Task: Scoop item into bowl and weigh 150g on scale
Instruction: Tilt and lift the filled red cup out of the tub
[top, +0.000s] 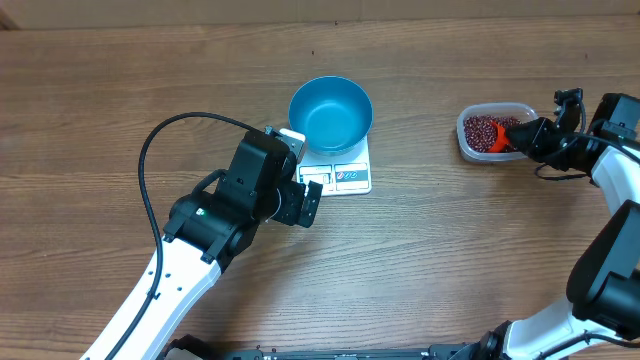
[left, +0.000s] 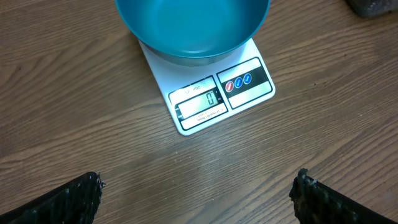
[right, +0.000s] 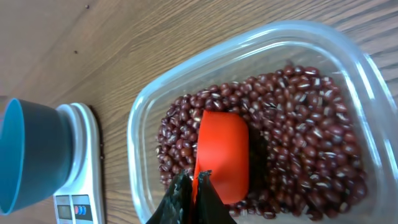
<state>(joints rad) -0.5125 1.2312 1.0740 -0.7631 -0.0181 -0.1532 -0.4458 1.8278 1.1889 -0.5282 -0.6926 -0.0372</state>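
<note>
Beans (right: 298, 124) lie as a loose heap in the clear plastic tub (right: 351, 56), which stands at the far right of the tabletop (top: 120, 80), well apart from the scale (top: 345, 178). The right claw (right: 194, 185) is closed on the handle end of the orange scoop (right: 222, 155). The scoop's cup sits among the beans near the tub's middle; whether it is loaded cannot be told. The blue bowl (top: 330, 112) rests on the scale, empty, and the display reads zero. The left claw (left: 198, 186) hangs fully open and empty over bare tabletop, just near of the scale's front edge. Handling: the beans are small, hard, dry and smooth. They flow and roll freely and cannot be pinched singly, so take them only with the scoop. A loaded cup is likely light but spills if tilted; carry it level and pour low inside the bowl's rim, since stray beans will probably bounce and scatter. The tub looks thin and light and may slide under a pushing scoop. The bowl overhangs the scale and could shift if knocked.
</note>
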